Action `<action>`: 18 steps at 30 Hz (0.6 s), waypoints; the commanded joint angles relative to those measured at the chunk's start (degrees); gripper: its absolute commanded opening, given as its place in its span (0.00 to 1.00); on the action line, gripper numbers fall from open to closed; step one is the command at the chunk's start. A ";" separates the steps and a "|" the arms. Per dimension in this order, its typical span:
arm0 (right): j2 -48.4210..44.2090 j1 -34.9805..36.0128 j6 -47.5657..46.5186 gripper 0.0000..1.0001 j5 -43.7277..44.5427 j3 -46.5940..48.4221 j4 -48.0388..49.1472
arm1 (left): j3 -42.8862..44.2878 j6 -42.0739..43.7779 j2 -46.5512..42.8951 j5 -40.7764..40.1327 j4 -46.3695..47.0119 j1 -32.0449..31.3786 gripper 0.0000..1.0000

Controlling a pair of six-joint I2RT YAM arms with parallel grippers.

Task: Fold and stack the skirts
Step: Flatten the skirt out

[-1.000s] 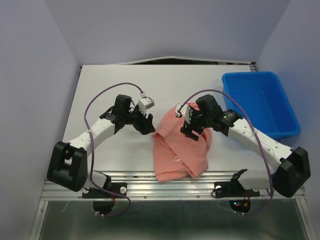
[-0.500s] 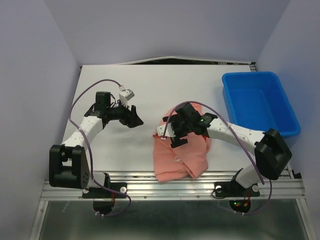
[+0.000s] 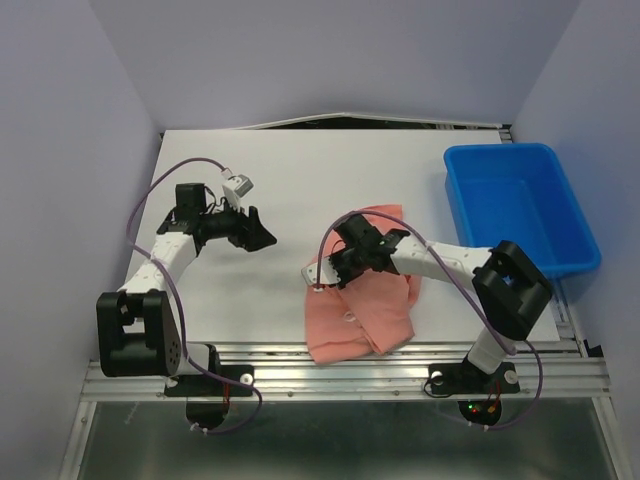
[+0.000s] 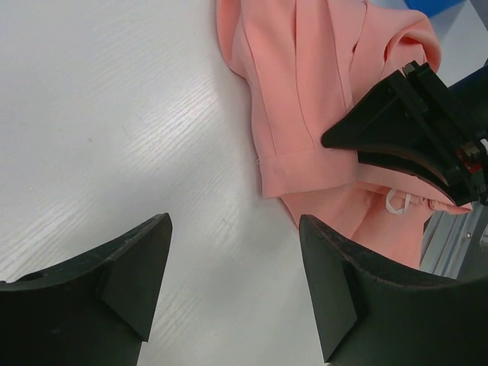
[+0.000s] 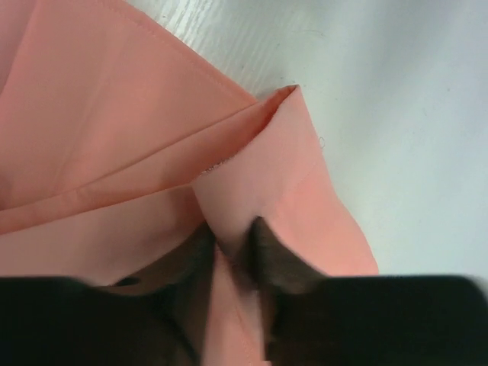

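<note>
- The salmon-pink skirt (image 3: 365,305) lies bunched on the white table (image 3: 300,170), near its front edge and a little right of centre. It is between the two arm bases.
- The right arm bends at its elbow by the near right side, and its forearm stretches leftward, low over the cloth. The right gripper (image 3: 335,268) sits at the skirt's upper left edge.
- In the right wrist view, the right gripper's fingers are closing on a raised fold of the cloth, close to a stitched corner of the skirt.
- The left arm rises from its near-left base toward the far left, then turns at the elbow so the forearm points right, toward the table's middle.
- The left gripper (image 3: 258,232) hangs over bare table, its fingers spread wide with nothing between them. It is clear of the skirt's edge.
- The left wrist view looks across at the skirt and the right gripper's dark fingers on it.
- A blue bin (image 3: 497,152) stands at the far right, apart from the skirt.
</note>
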 commanded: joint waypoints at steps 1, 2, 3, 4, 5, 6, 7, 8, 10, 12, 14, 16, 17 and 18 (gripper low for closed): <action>1.66 0.53 0.55 0.11 -0.96 6.14 4.49 | 0.09 1.95 0.07 3.51 0.95 2.55 0.79; 1.84 0.53 1.33 0.05 -0.70 7.81 4.49 | 0.01 2.30 0.16 3.60 0.77 2.99 0.79; 1.92 0.53 1.86 0.01 -0.43 8.61 4.58 | -0.08 2.31 0.07 3.60 0.77 3.08 0.79; 2.01 0.53 2.57 0.01 0.27 9.57 4.50 | -0.08 2.48 -0.02 3.60 0.77 3.26 0.79; 1.93 0.53 4.49 0.01 0.54 11.41 4.49 | -0.08 2.65 -0.19 3.51 0.69 3.34 0.79; 1.49 0.53 5.81 0.01 1.23 12.56 4.23 | -0.08 2.83 -0.37 3.08 0.16 3.35 0.79; 1.22 0.53 7.04 0.01 1.68 13.79 4.23 | 0.01 3.09 -0.45 2.98 -0.10 3.35 0.78; 0.87 0.53 9.14 0.01 2.03 14.93 4.06 | 0.27 3.79 -0.63 2.81 -0.37 3.43 0.79; 0.26 0.53 11.09 0.01 3.52 19.50 2.83 | 0.27 4.15 -1.59 1.58 -0.63 3.43 0.79; -0.36 0.00 14.08 0.01 4.40 25.45 -0.32 | 0.44 4.59 -2.56 0.79 -0.63 3.61 0.79; -0.80 -1.22 15.75 0.01 5.45 29.51 -2.52 | 0.88 4.85 -3.61 0.17 -0.98 3.70 0.79; -1.32 -1.93 16.89 0.01 7.12 34.26 -5.25 | 1.06 4.85 -4.23 0.26 -1.07 4.13 0.80; -2.28 -2.54 17.25 0.01 7.65 35.32 -5.78 | 1.15 4.85 -4.93 0.52 -1.07 4.40 0.80; -2.82 -2.55 17.60 0.01 8.18 36.38 -6.48 | 1.24 4.94 -5.29 0.87 -1.16 4.75 0.80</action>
